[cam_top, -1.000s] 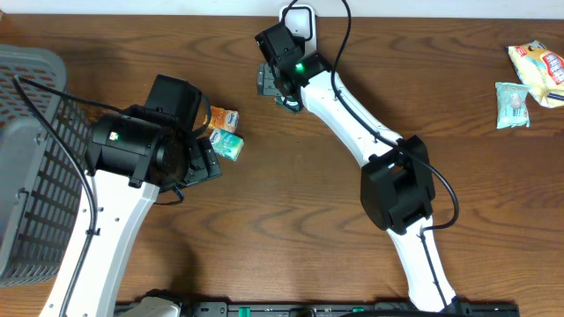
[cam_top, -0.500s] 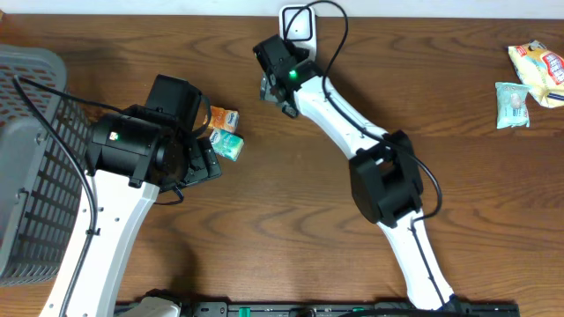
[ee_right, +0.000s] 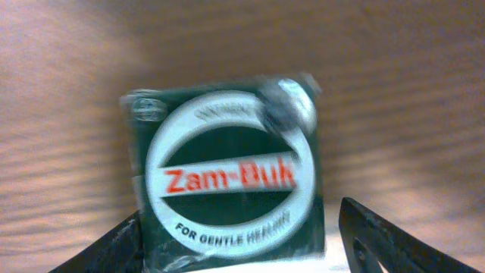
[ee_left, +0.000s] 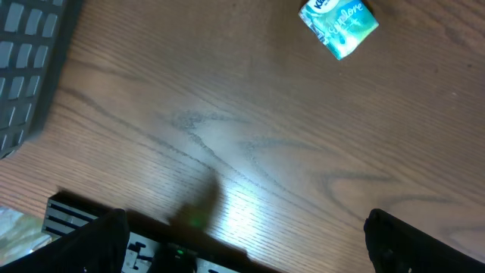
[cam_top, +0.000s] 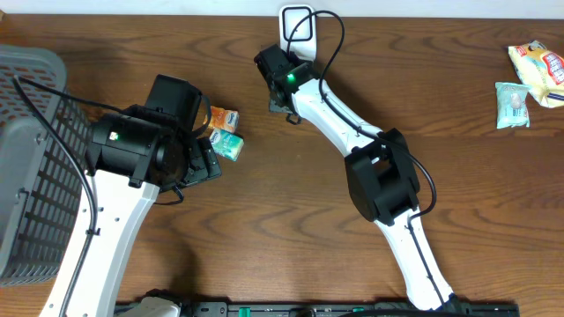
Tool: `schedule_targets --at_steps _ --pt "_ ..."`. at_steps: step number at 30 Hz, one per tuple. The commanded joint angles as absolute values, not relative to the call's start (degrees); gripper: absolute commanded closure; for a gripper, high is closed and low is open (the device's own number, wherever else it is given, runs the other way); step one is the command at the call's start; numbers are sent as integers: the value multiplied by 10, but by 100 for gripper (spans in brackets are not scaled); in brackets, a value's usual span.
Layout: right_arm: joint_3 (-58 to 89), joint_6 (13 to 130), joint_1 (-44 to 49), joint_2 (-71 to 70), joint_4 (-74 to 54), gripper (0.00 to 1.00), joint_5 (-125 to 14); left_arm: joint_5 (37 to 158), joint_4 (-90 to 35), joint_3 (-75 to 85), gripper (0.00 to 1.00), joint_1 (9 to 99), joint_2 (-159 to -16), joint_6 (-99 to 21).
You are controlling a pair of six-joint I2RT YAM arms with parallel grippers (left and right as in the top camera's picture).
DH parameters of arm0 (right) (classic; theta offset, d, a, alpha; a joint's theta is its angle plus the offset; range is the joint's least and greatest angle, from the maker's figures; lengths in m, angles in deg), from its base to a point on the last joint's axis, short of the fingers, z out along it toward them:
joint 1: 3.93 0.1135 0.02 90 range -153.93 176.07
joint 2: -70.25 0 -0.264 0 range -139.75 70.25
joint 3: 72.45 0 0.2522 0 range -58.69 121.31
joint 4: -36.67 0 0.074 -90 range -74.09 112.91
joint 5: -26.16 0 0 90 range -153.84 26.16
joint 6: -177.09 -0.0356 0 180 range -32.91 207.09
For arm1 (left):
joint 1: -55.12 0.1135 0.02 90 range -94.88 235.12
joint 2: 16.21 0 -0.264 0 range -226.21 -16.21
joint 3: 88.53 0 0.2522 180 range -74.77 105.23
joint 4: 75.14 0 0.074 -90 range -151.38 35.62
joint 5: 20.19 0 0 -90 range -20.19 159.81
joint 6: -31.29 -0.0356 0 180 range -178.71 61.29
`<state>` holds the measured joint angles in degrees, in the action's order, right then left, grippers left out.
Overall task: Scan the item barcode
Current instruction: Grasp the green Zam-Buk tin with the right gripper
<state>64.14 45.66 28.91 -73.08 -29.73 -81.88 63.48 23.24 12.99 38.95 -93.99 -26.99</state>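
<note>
Dark green Zam-Buk box (ee_right: 227,189), white ring, red lettering; brown wood-grain table (ee_right: 394,91).

The green box (ee_right: 227,178) in the right wrist view carries "Zam-Buk" in red letters across a white band. "FOR GENTLE HEALING" curves beneath it in dark capitals, the last word smeared. The arc of print above is too blurred to read. The teal packet (ee_left: 339,23) bears white script, cut off and unreadable. Print on the yellow packet (cam_top: 538,62) is too small.

Zam-Buk box (ee_right: 227,186) blurred, bottom cut off; basket (cam_top: 35,66) cropped left.
</note>
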Motion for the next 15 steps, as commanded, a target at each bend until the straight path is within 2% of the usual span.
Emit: schedule_targets --at_steps 1,15 --pt "642 454 274 -726 -317 27 -855 633 234 133 2 392 -937 -265" --pt "642 505 246 -655 -365 28 -826 633 234 133 3 392 -937 -265"
